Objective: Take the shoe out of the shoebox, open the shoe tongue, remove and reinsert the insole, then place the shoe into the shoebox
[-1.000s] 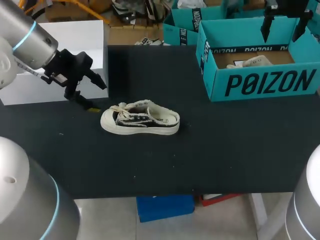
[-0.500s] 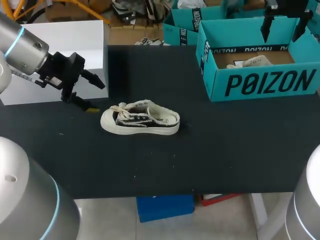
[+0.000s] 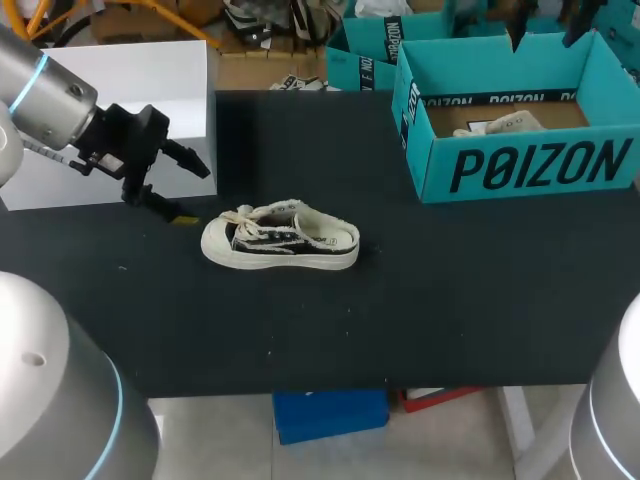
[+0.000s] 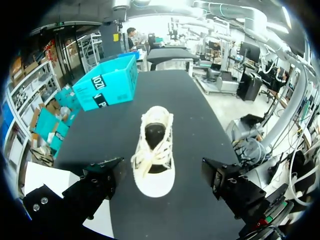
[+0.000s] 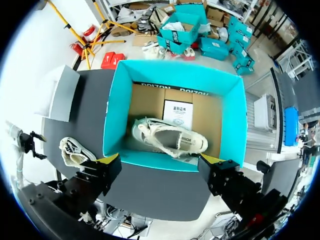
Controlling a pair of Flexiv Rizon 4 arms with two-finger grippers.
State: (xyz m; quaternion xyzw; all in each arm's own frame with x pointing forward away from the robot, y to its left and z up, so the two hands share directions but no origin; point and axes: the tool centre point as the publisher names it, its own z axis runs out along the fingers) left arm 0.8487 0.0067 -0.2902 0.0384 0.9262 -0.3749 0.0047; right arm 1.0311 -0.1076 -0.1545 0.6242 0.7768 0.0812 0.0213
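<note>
Left end effector (image 3: pixel 192 193), fingers spread, hangs near the toe of one shoe (image 3: pixel 280 238) lying on the dark desk (image 3: pixel 450 300); it has drawn back slightly over the last second. Farther off, the teal shoebox (image 3: pixel 530 170) on the desk holds a second shoe (image 5: pixel 170 137). Right end effector (image 5: pixel 160 160), fingers spread, has risen above the shoebox
</note>
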